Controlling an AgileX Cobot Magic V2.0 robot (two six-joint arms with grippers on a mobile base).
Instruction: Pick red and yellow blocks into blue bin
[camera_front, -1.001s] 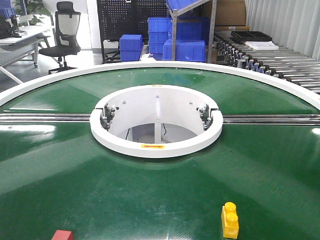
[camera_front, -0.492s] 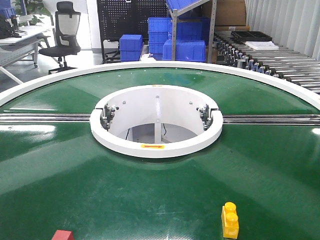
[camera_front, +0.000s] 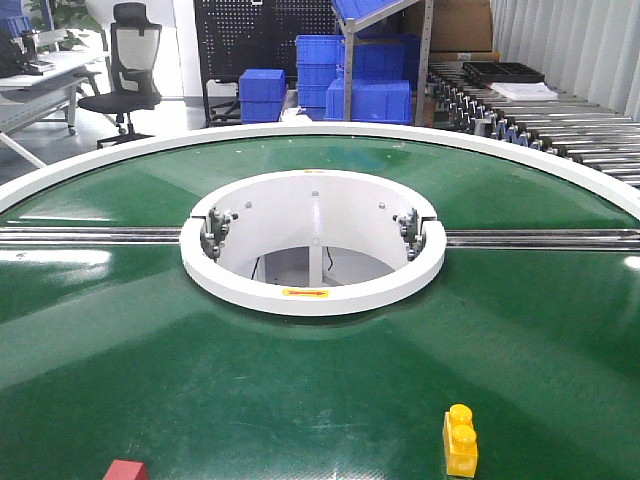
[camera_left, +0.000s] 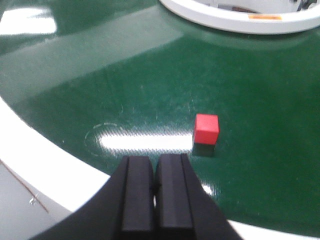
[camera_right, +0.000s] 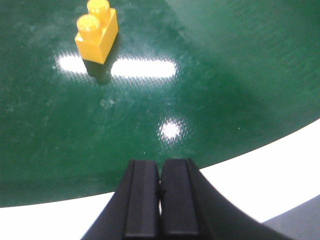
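Note:
The yellow block (camera_front: 460, 440), with two round studs, lies on the green round table (camera_front: 300, 380) near the front right. It also shows in the right wrist view as the yellow block (camera_right: 97, 32), ahead and to the left of my right gripper (camera_right: 160, 167), which is shut and empty. The plain red block (camera_front: 125, 470) sits at the front left edge of the front view. In the left wrist view the red block (camera_left: 206, 129) lies ahead and to the right of my left gripper (camera_left: 155, 162), shut with nothing in it. The blue bin for the task is out of view.
A white ring (camera_front: 312, 285) surrounds the hole in the table's middle. The white table rim (camera_left: 40, 160) runs under both grippers. Blue crates (camera_front: 340, 75), an office chair (camera_front: 125, 65) and a roller conveyor (camera_front: 540, 120) stand beyond the table.

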